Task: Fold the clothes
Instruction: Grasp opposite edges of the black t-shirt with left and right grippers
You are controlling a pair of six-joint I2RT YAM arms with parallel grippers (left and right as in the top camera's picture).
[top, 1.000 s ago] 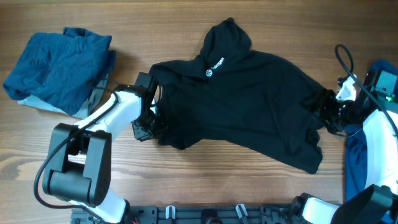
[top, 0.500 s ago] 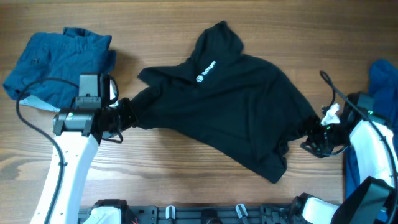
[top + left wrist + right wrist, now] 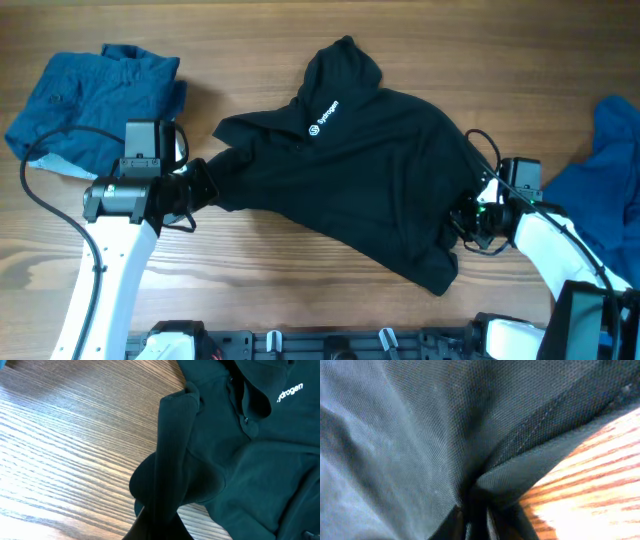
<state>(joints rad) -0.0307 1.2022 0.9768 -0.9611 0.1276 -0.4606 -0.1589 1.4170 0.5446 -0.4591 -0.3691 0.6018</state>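
A black polo shirt with a small white logo lies spread across the middle of the wooden table, a sleeve pointing to the far side. My left gripper (image 3: 195, 185) is shut on its left sleeve. In the left wrist view the sleeve (image 3: 172, 460) runs down into the left gripper (image 3: 157, 532), bunched and taut. My right gripper (image 3: 466, 218) is at the shirt's right edge. The right wrist view is filled by the shirt's fabric (image 3: 420, 435), and a fold of it is between the jaws of the right gripper (image 3: 477, 522).
A crumpled blue garment (image 3: 95, 105) lies at the far left, just behind my left arm. Another blue garment (image 3: 600, 190) lies at the right edge, beside my right arm. A black rail (image 3: 330, 345) runs along the table's front edge.
The shirt has slid left as my left gripper drew the sleeve that way. My right gripper followed it leftward and is closing on its right edge.
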